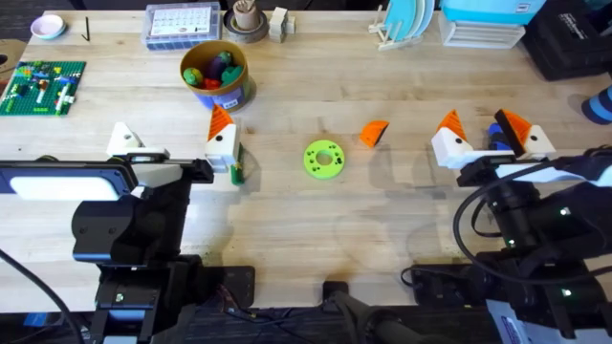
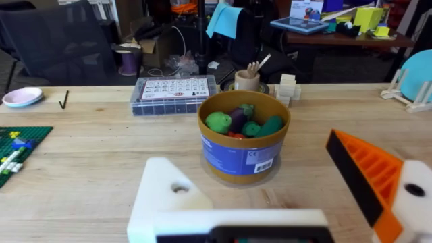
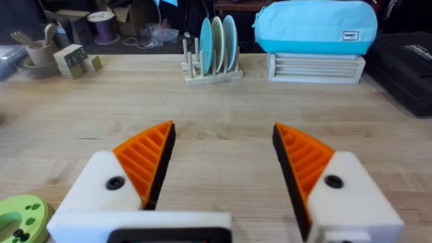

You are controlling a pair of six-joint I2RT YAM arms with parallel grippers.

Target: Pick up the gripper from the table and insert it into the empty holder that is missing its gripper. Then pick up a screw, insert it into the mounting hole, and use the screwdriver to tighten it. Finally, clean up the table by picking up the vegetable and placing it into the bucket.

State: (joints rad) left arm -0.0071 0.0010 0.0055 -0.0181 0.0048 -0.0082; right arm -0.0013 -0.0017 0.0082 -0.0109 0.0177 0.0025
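The left hand (image 1: pixel 172 145) rests low near the table's (image 1: pixel 287 229) left side with its fingers spread apart and nothing between them. One finger carries an orange ribbed pad; the other is the holder (image 1: pixel 122 139), a plain white block with a pointed sloped top and an open mounting hole, seen in the left wrist view as bare plastic (image 2: pixel 172 196). This gap in the finger set is, by judgement, why the part must be fitted here.

The vegetable (image 1: pixel 236 173), slim and green, lies on the table just beside the left hand's padded finger. Beyond it stands the bucket (image 1: pixel 216 75), a round tub with a yellow rim and blue wall, holding coloured toy produce; its open top faces up for a drop.

A bright green disc (image 1: pixel 324 159) with holes sits near the table's centre. Near it, to its right, lies the gripper (image 1: pixel 374 132), a small orange wedge, loose on the pale wood-grain surface and clear of both arms, so either could reach it.

The right hand (image 1: pixel 481 139) holds its fingers apart, empty; both white blocks carry orange ribbed wedges. The screwdriver (image 1: pixel 500 137), blue plastic, shows only partly behind the right hand's outer finger, so its resting position cannot be fully determined.

No task step appears done.
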